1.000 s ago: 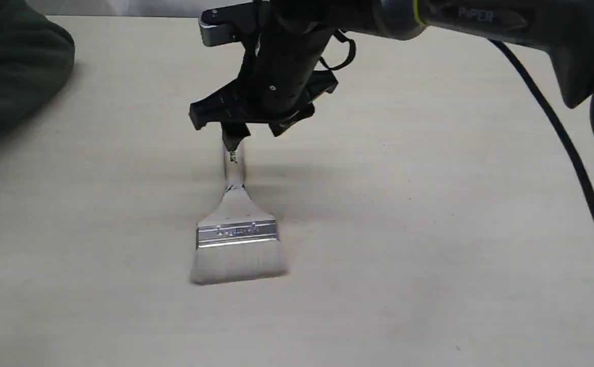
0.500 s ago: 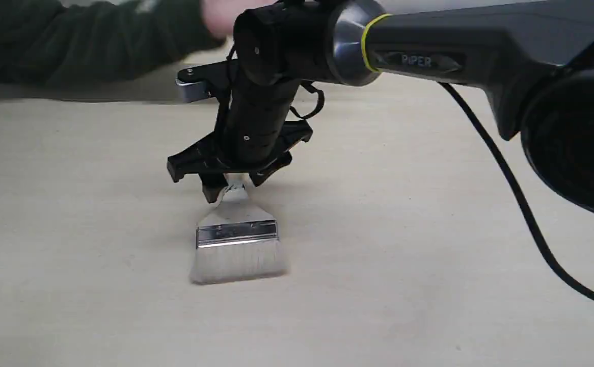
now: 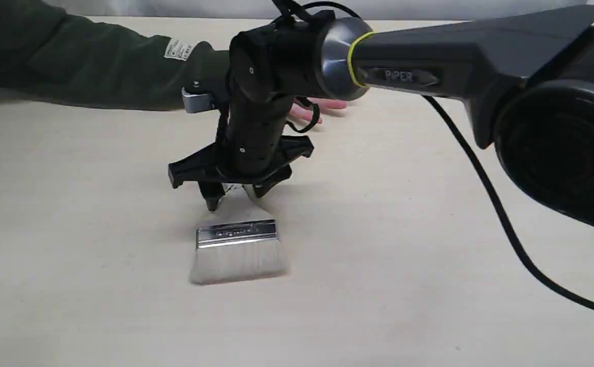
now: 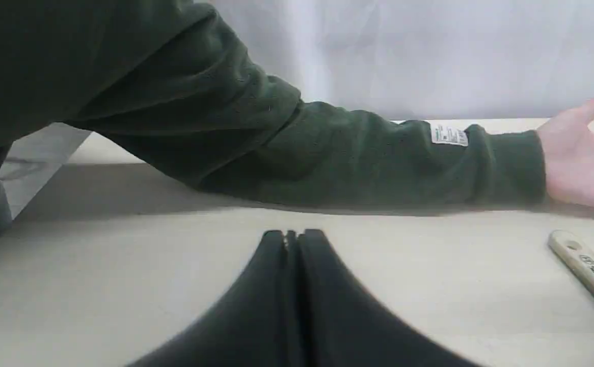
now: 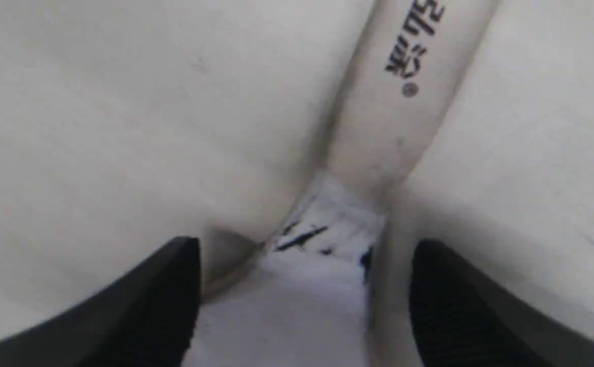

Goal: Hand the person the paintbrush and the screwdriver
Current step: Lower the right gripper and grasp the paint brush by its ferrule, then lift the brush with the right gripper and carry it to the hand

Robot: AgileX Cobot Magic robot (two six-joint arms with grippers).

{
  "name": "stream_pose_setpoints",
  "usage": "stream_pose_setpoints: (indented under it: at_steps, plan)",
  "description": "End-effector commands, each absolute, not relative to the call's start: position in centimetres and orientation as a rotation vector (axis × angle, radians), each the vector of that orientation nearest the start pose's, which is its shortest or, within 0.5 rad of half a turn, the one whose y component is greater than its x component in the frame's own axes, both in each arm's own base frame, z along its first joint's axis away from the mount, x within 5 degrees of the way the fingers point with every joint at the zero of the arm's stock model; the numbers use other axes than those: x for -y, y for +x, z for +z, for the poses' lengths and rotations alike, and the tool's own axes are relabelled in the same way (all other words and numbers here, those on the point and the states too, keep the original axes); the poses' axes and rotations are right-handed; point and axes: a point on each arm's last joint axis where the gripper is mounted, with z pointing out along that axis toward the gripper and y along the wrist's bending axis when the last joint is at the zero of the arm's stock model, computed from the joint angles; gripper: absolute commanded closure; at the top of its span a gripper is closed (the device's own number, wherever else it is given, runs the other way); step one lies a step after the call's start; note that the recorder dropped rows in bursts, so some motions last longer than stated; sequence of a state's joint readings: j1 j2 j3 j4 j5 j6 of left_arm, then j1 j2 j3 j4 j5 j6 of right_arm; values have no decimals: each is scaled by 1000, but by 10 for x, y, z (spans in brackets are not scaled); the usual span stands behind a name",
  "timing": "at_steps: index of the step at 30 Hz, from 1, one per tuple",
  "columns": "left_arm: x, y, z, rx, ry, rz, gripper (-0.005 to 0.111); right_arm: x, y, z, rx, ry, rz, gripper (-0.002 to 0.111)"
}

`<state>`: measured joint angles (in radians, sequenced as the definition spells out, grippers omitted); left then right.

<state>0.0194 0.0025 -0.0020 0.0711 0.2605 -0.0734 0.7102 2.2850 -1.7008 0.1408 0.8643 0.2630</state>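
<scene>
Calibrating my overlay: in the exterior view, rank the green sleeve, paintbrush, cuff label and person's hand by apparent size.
1. green sleeve
2. paintbrush, handle partly hidden by the right gripper
3. cuff label and hand: look alike, since only fingers show past the right arm; not ranked.

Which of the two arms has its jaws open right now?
The right gripper: its jaws stand apart astride the paintbrush handle. The left gripper has its jaws shut together on nothing.

Pale paintbrush (image 3: 236, 238); person (image 3: 98, 66) in dark green.
</scene>
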Motion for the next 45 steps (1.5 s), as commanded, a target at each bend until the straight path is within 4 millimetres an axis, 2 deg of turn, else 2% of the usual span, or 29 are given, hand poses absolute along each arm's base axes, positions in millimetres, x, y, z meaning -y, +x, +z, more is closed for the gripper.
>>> stream_pose_setpoints:
  at_steps: [1, 10, 15, 19, 25, 30, 34, 37, 45]
  plan:
    - [-2, 55, 191, -1731, -29, 17, 107, -308, 349, 118, -2932, -503, 250, 47]
    - [-2, 55, 191, -1731, -29, 17, 107, -309, 351, 113, -2973, -484, 224, 49]
    - [-2, 55, 191, -1731, -29, 17, 107, -306, 350, 110, -2992, -509, 177, 71]
    - [-2, 55, 190, -1735, -31, 15, 107, -305, 349, 110, -2994, -544, 158, 83]
    - [-2, 55, 191, -1733, -31, 15, 107, -297, 351, 110, -2980, -635, 10, 103]
    - [-2, 55, 191, -1733, -31, 15, 107, -297, 353, 113, -2949, -652, 7, 104]
    - [-2, 55, 191, -1733, -31, 15, 107, -298, 353, 127, -2905, -660, 39, 104]
    - [-2, 55, 191, -1733, -31, 15, 107, -302, 350, 146, -2859, -697, 73, 104]
    - [-2, 55, 191, -1733, -30, 16, 107, -299, 338, 216, -2713, -748, 145, 104]
